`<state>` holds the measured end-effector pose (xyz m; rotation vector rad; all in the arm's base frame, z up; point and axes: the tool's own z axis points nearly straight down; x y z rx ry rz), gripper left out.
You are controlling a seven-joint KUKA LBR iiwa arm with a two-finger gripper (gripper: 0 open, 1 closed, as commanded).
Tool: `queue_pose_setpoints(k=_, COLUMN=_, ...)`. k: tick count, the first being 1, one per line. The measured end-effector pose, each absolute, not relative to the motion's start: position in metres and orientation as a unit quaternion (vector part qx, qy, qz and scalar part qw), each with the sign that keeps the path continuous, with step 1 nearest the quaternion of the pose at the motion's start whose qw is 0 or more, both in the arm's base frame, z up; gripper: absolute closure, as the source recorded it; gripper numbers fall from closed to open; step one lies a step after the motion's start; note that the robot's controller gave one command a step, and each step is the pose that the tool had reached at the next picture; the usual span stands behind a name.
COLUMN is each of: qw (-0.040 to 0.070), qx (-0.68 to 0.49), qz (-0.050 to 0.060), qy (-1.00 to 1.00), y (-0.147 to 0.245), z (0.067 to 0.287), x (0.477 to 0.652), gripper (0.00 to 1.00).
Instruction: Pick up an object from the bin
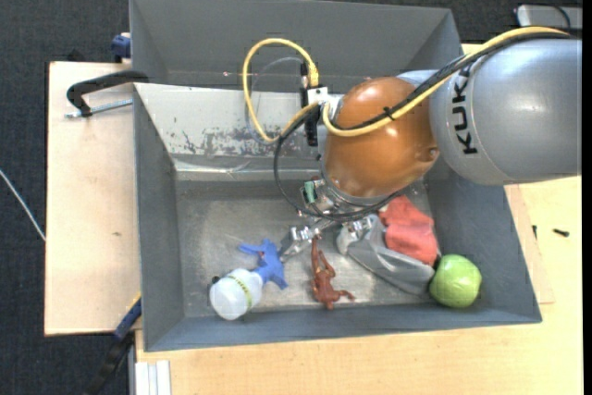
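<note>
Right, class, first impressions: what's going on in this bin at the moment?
A robot arm reaches into the grey bin from the right. Its gripper is low over the floor, just above a small reddish-brown toy animal. Whether it has hold of anything cannot be told. Nearby lie a red lump, a grey piece, a green ball and a white bottle next to a blue toy.

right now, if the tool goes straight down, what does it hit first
Probably the reddish-brown toy figure on the bin floor right under the tool, though depth is unclear.
</note>
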<state>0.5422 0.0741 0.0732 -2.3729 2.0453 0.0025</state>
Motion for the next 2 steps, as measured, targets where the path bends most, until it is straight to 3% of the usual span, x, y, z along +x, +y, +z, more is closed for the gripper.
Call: queue_pose_setpoints(k=2, qw=0.004, qx=-0.758, qz=0.001, qy=0.652, y=0.0742, z=0.0733, x=0.5422, gripper=0.00)
